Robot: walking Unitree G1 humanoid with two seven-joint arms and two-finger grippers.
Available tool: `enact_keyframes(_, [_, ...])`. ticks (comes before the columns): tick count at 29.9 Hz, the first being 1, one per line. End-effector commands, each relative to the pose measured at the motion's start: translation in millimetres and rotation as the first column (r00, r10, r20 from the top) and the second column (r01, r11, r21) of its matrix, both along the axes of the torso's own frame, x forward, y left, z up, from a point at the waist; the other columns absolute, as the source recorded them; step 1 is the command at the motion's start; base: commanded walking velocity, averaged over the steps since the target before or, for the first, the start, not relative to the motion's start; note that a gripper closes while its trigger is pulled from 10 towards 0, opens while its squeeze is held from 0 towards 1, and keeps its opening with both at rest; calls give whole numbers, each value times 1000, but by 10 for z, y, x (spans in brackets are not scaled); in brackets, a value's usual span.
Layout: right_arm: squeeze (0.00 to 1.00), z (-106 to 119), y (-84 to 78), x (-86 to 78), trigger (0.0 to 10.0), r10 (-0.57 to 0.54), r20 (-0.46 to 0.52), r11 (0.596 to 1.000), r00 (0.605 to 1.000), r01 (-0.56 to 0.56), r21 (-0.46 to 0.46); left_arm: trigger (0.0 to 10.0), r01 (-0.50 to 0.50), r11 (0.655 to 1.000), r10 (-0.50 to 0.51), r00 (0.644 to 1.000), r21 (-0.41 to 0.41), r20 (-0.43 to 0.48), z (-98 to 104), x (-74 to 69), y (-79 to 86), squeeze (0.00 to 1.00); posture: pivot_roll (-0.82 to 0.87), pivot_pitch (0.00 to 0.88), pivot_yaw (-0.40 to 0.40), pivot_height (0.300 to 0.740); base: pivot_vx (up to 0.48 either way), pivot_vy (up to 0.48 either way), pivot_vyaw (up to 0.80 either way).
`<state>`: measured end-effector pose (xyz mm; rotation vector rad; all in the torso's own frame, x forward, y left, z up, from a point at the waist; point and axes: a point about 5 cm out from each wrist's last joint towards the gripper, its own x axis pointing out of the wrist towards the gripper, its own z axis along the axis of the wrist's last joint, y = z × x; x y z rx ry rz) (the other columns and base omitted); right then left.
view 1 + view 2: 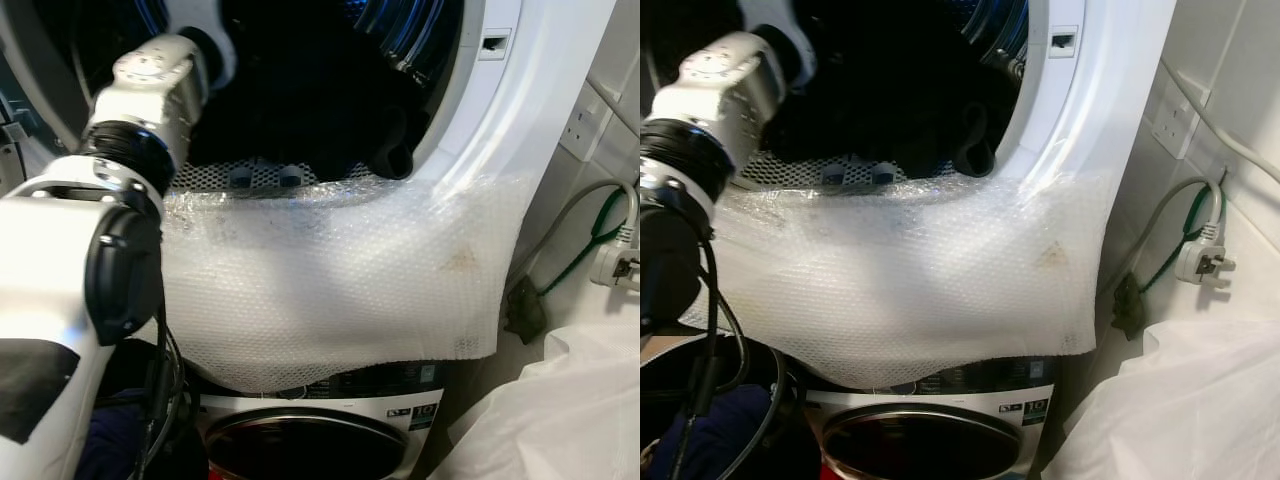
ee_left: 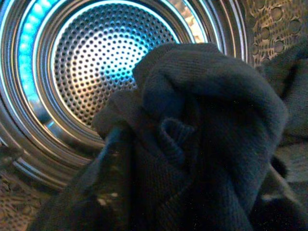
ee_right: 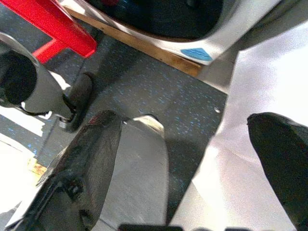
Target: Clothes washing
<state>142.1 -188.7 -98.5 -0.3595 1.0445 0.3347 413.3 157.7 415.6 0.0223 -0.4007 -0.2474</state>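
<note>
Dark knit garment (image 2: 192, 134) bunched right before our left tool inside the drum (image 2: 96, 62); grip state unclear. It looks soft and floppy, so we'd pinch a thick fold. Right tool (image 3: 192, 159) hangs apart.

We see bubble wrap (image 1: 330, 290) hanging down over the front. On the wall are a socket (image 1: 585, 125) and a white plug (image 1: 1203, 263) on a grey cable (image 1: 1160, 215), beside a green wire (image 1: 585, 245). A white sheet (image 1: 560, 410) lies below. A red bar (image 3: 53, 24) crosses the dark floor (image 3: 159, 91).

Dark clothes (image 1: 330, 110) in dryer drum (image 2: 72, 62)
</note>
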Motion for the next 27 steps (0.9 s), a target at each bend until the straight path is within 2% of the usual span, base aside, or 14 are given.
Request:
enact_keyframes(1, [0, -44, -126, -169, 10000, -3, -62, 1000, 998, 2, -31, 10000, -41, 999, 41, 999, -14, -5, 38, -13, 106, 1000, -246, 0, 18, 740, 0, 0, 0])
enact_keyframes(5, [0, -32, -163, -149, 10000, 1, -60, 999, 998, -3, -39, 10000, -72, 997, 73, 997, 31, -34, -27, 8, 127, 1000, -247, 0, 13, 740, 0, 0, 0])
enact_keyframes(8, [0, -22, -160, -114, 10000, 0, -52, 999, 999, -2, -40, 10000, 2, 997, 1, 999, 71, -46, -43, 7, 54, 1000, -244, 0, 14, 740, 0, 0, 0])
enact_keyframes(10, [0, -21, -155, -110, 10000, 1, -51, 999, 999, -3, -40, 10000, 15, 997, -11, 999, 78, -48, -45, 6, 41, 1000, -244, 0, 14, 740, 0, 0, 0])
enact_keyframes(11, [0, -23, -129, -103, 10000, 3, -49, 999, 999, -5, -36, 10000, 69, 988, -64, 997, 140, -43, -49, -3, -21, 1000, -243, 0, 16, 740, 0, 0, 0])
enact_keyframes(12, [0, -23, -121, -100, 10000, 3, -48, 999, 999, -5, -34, 10000, 88, 982, -82, 996, 165, -42, -50, -7, -44, 1000, -242, 0, 19, 740, 0, 0, 0])
enact_keyframes(17, [0, -37, -68, -116, 10000, 6, -52, 1000, 999, -7, -24, 10000, 112, 966, -102, 993, 232, -56, -67, -8, -93, 1000, -229, 0, 26, 740, 0, 0, 0])
enact_keyframes(21, [0, -42, -37, -116, 10000, 10, -54, 1000, 998, -12, -20, 10000, 181, 941, -164, 983, 288, -81, -86, -19, -154, 1000, -219, 0, 30, 740, 0, 0, 0])
enact_keyframes(22, [0, -42, -28, -112, 10000, 11, -54, 1000, 998, -12, -19, 10000, 197, 920, -175, 980, 338, -94, -116, -19, -168, 1000, -215, 0, 34, 740, 0, 0, 0])
enact_keyframes(23, [0, -42, -28, -112, 10000, 11, -54, 1000, 998, -12, -19, 10000, 197, 920, -175, 980, 338, -94, -116, -19, -168, 1000, -215, 0, 34, 740, 0, 0, 0])
enact_keyframes(24, [0, -44, -15, -110, 10000, 13, -53, 1000, 998, -14, -18, 10000, 242, 899, -214, 970, 364, -117, -148, -27, -174, 1000, -213, 0, 38, 740, 0, 0, 0])
enact_keyframes(26, [0, -44, -2, -106, 10000, 13, -52, 1000, 999, -14, -16, 10000, 283, 890, -252, 959, 357, -132, -158, -38, -165, 1000, -214, 0, 40, 740, 0, 0, 0])
enact_keyframes(27, [0, -45, 5, -106, 10000, 11, -51, 1000, 999, -12, -15, 10000, 322, 865, -286, 947, 385, -149, -170, -52, -169, 1000, -214, 0, 42, 740, 0, 0, 0])
